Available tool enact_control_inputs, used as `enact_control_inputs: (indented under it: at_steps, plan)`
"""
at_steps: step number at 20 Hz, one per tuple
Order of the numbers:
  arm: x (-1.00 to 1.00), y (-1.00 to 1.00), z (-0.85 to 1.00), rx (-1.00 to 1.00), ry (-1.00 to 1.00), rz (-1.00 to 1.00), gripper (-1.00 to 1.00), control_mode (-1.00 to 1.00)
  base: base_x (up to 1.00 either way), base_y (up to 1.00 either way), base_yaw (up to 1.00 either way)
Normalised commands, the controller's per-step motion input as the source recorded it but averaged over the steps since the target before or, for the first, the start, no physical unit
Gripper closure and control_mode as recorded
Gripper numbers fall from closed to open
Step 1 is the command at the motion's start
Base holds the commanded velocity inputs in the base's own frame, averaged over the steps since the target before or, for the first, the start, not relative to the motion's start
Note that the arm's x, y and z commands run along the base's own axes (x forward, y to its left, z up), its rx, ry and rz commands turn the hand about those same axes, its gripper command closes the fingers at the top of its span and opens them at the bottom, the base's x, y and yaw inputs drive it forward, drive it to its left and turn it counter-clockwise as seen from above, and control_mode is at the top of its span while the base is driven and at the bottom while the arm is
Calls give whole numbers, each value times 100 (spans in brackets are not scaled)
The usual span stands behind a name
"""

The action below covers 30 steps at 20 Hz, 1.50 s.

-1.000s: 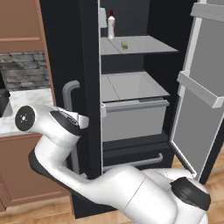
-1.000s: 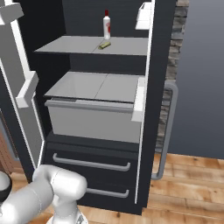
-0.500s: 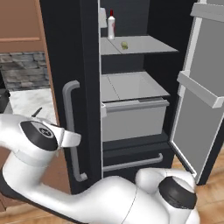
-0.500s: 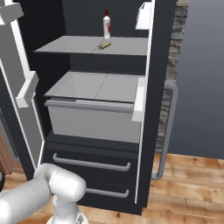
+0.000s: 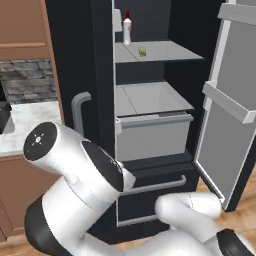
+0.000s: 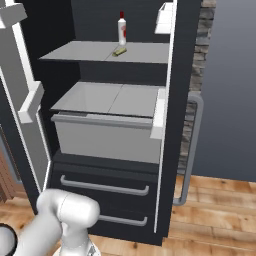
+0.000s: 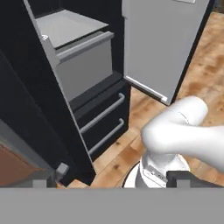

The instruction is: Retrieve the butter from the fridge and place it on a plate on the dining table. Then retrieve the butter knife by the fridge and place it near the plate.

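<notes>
While the arm is folded low in front of the fridge, the things of interest line up from left to right across the left base view. Far left is a marble counter under a stone backsplash. Next comes the open left door with its grey bar handle. Then the open compartment: on the upper grey shelf a white bottle with a red cap stands at the back, and just right of it and a little nearer lies the butter, a small pale yellow-olive stick, apart from the bottle. Below are a grey bin and two drawers. Far right, the right door stands swung open.

The butter is probably light and fairly firm while cold, though soft enough to dent and likely slick (a hard squeeze would mark it). Being short and low, it would best be taken across its narrow sides near the middle, with the fingers coming in level over the shelf and clear of the bottle.

In the hand view the gripper looks down past the drawers to the wooden floor. Its dark tips sit far apart at the bottom edge with nothing between them, so it reads as spread wide and empty.
</notes>
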Motion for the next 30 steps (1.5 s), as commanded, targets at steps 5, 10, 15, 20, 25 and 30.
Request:
enact_control_inputs:
  at_steps: [5, 10, 15, 20, 25, 30]
  plan:
    - [-35, -100, 3, 52, -4, 17, -100, -100, 0, 0, 0]
    - [13, -100, 9, 79, 8, 1, -100, -100, 0, 0, 0]
    - [36, -100, 5, 84, 1, 6, -100, -100, 0, 0, 0]
    - [71, -38, 1, 63, 0, 9, -100, -100, 0, 0, 0]
    - [69, 13, -2, 12, 0, 5, -100, -100, 0, 0, 0]
    - [71, 40, 0, 1, 0, 6, -100, -100, 0, 0, 0]
